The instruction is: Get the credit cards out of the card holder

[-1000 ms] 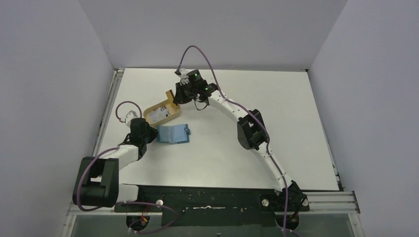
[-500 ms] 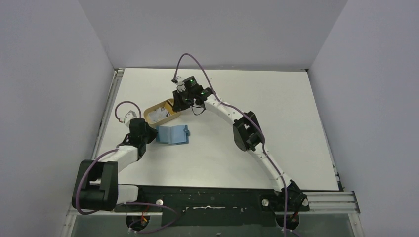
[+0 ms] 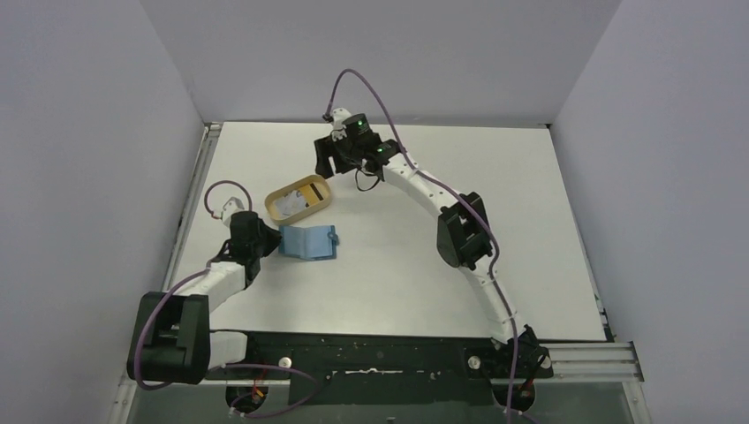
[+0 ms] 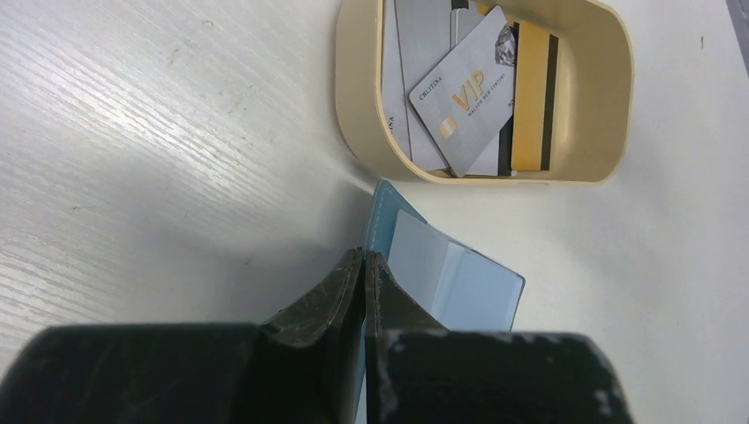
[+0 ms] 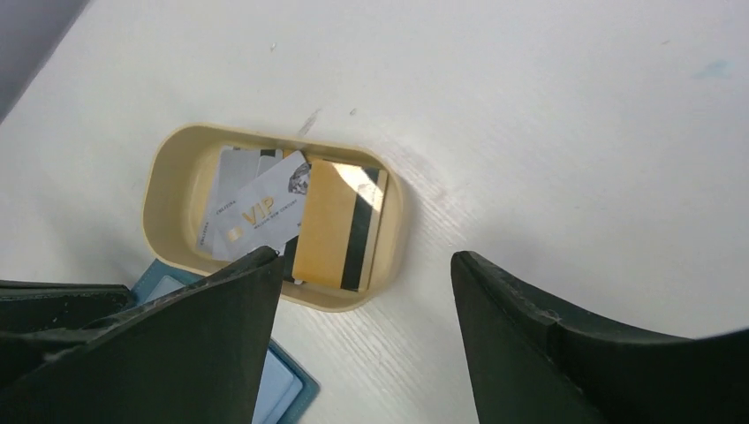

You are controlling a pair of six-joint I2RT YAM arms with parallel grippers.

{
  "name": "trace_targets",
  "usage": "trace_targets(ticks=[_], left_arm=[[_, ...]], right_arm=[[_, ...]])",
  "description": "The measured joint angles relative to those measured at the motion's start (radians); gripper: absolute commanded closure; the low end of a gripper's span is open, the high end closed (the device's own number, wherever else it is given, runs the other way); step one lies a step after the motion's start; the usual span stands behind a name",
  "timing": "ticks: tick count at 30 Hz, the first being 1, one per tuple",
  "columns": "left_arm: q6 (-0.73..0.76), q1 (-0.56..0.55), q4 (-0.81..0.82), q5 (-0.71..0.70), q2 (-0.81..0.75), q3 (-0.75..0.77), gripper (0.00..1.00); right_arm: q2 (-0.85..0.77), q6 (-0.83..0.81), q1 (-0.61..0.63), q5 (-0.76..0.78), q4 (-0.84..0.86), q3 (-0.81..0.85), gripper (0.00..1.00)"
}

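Observation:
The teal card holder [image 3: 311, 240] lies open on the table, its light blue pockets [image 4: 459, 283] facing up. My left gripper [image 4: 365, 263] is shut on its left edge, and teal shows between the fingers. The credit cards lie in the oval tan tray [image 3: 329, 201]: a grey VIP card [image 4: 464, 93] on top of other grey ones, and a yellow card with a dark stripe [image 5: 331, 225] beside it. My right gripper [image 5: 366, 258] hangs open above the table by the tray's far end, with nothing between its fingers. A corner of the card holder [image 5: 276, 386] shows below the right gripper's left finger.
The tan tray [image 4: 358, 106] stands just beyond the card holder, almost touching it. Grey walls close in the table on three sides. A metal rail [image 3: 196, 190] runs along the left edge. The right arm's elbow [image 3: 462, 230] stands over the middle of the table.
My right gripper has opened and pulled up and back from the tray. The yellow card now lies in the tray. The left gripper has kept its hold on the card holder.

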Motion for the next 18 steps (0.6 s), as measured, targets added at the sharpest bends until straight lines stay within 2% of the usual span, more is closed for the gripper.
trace_targets(ticks=[6,10,15,18], left_arm=[[-0.006,-0.036,0.000,-0.011,-0.013,-0.008,1.00],[-0.014,-0.125,0.001,-0.051,-0.014,-0.008,1.00],[-0.040,-0.247,0.000,-0.117,-0.010,-0.008,1.00],[-0.065,-0.320,0.001,-0.165,-0.001,-0.008,1.00]], right_arm=[[-0.249,-0.032,-0.026,0.087,0.037,-0.184,0.29],[-0.433,-0.037,-0.014,0.108,0.076,-0.374,0.35],[-0.580,-0.026,0.070,0.113,0.102,-0.603,0.38],[-0.636,0.038,0.123,0.068,0.165,-0.784,0.39]])
